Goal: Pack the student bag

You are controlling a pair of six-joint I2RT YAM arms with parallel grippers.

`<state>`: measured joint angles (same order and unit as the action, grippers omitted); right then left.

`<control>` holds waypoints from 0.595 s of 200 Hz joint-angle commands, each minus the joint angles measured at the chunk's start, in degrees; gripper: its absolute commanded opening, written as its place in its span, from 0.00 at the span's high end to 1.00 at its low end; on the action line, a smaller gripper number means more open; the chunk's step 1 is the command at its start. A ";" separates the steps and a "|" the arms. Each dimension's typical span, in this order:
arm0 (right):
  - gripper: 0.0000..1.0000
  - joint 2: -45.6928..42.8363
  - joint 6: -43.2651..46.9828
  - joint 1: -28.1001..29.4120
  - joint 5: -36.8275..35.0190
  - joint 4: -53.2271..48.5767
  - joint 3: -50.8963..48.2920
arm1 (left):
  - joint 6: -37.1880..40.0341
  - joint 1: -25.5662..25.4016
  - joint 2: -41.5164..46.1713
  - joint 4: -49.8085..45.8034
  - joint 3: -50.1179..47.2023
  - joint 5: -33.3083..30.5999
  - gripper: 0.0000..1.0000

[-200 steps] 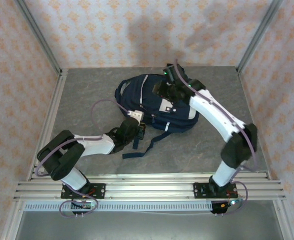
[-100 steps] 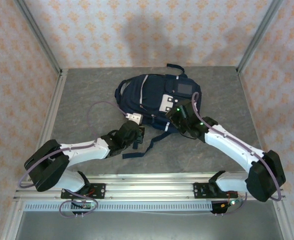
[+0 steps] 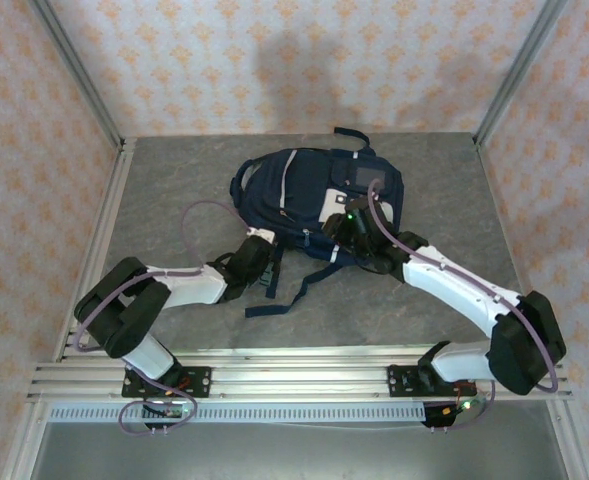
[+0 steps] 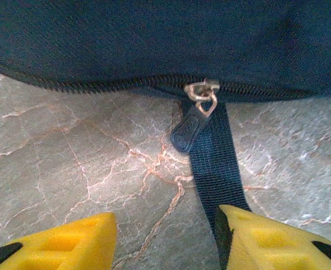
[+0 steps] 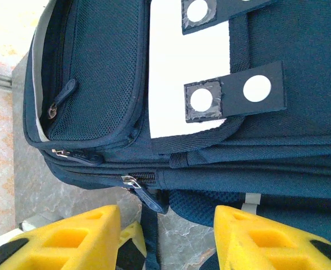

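Overhead, student bag (image 3: pixel 304 195), closer, zipper pull (image 4: pixel 191 119)

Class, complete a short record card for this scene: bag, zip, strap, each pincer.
Bag: large navy-blue fabric backpack, lying on grey marbled tabletop
Zip: silver slider with dark pull tab, at the bag's near edge
Strap: dark webbing strap, beside the pull tab
Left pincer: open, empty, facing the zip
Right pincer: open, empty, above the bag's front
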<state>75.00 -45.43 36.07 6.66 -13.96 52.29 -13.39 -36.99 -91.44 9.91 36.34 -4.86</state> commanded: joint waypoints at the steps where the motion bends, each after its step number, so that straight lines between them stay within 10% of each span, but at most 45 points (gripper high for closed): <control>1: 0.53 1.48 2.58 0.10 0.79 1.70 0.00 | 2.37 0.54 -2.20 2.12 1.62 -0.15 0.53; 119: 0.65 1.96 -4.30 1.43 3.93 5.66 -5.84 | 3.46 2.97 -11.20 4.53 10.27 1.47 0.74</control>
<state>79.13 -46.41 36.38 12.01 -8.49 48.45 -10.57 -34.70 -100.62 13.08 44.07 -3.84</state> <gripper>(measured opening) 0.365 0.320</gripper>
